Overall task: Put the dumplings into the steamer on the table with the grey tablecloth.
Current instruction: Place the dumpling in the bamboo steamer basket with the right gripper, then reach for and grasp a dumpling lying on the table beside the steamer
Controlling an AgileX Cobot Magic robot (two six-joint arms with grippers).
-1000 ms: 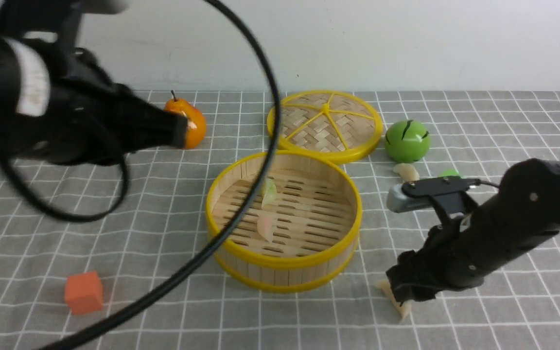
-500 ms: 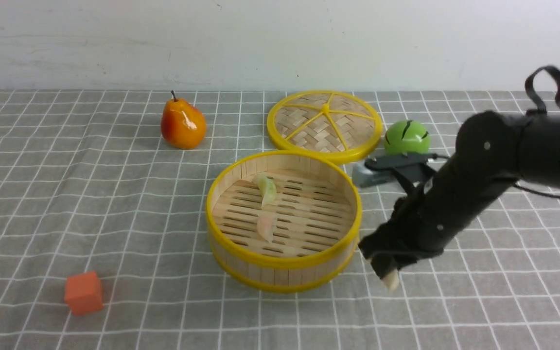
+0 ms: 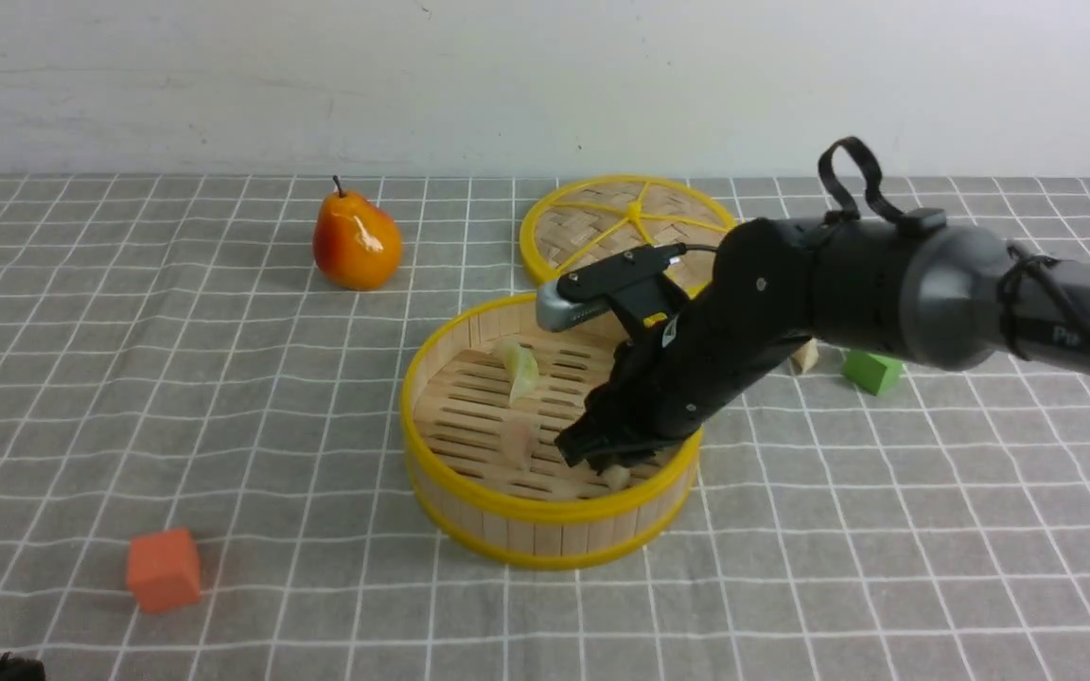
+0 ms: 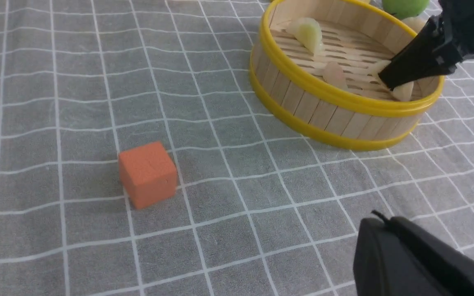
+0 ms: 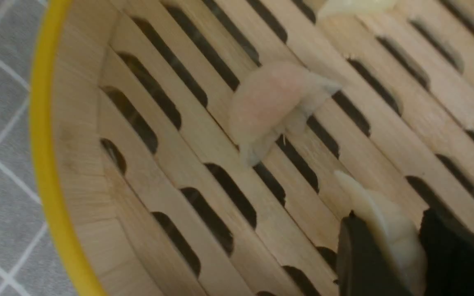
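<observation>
Dumpling (image 5: pixel 385 222), cream, pinched in right gripper (image 5: pixel 401 255) inside steamer (image 3: pixel 545 511) nr pink dumpling (image 5: pixel 270 102); left gripper (image 4: pixel 389 246) closed.

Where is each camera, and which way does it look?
Front view: between the arms, facing forward over the grey tablecloth; right arm reaches into the steamer.
Left wrist view: low on the left arm, facing orange cube and steamer; left gripper tip shows.
Right wrist view: above the steamer floor; fingers pinch a cream dumpling.
All share the pinkish dumpling.
</observation>
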